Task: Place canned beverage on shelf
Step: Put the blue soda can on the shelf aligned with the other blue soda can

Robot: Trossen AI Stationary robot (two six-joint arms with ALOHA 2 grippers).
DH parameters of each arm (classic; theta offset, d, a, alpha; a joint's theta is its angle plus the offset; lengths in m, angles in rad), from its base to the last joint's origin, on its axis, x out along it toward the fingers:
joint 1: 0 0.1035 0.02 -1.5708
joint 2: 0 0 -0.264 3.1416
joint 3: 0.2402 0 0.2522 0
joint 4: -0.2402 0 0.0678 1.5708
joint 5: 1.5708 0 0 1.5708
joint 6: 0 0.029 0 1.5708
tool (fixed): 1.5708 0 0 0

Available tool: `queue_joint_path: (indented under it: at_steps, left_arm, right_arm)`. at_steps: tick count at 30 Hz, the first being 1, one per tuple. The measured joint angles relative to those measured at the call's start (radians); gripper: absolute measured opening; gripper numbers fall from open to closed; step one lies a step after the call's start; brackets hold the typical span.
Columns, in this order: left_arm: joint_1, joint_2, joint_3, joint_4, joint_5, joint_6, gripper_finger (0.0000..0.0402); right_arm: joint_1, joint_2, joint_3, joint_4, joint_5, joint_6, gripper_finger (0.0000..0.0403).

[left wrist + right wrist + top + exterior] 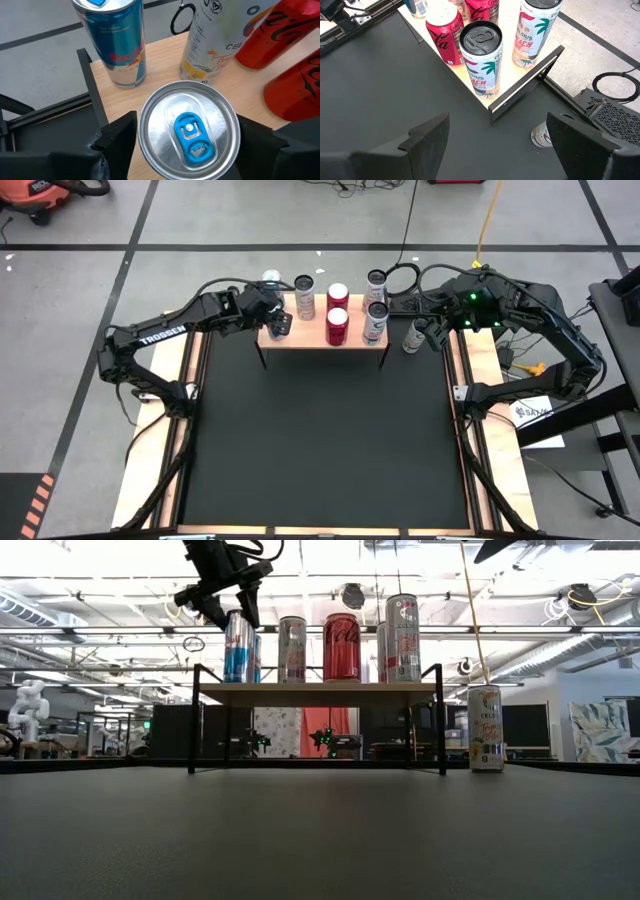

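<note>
Shelf loading, left end.
Left gripper straddles a blue can with silver top and blue tab, upright on the light-wood, black-legged shelf; contact unclear. Right gripper spread wide, empty, above a can on the table.

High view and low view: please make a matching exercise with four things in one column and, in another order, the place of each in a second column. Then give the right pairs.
Things
1. blue-tabbed can
2. two red cans
3. can nearest the right gripper
4. right gripper

Places
A. open, above the table, past the right end of the shelf
B. on the shelf's left end, under the left gripper
C. standing on the table, right of the shelf
D. on the shelf's middle, one behind the other

Pairs: 1-B, 2-D, 3-C, 4-A
</note>
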Motion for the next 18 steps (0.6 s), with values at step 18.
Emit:
queue_joint_path:
  at_steps: [18]
  left_arm:
    - [0.001,0.0,0.0,0.003,-0.037,0.0,0.0328]
  right_arm:
    - [0.0,0.0,0.0,0.0,0.0,0.0,0.0318]
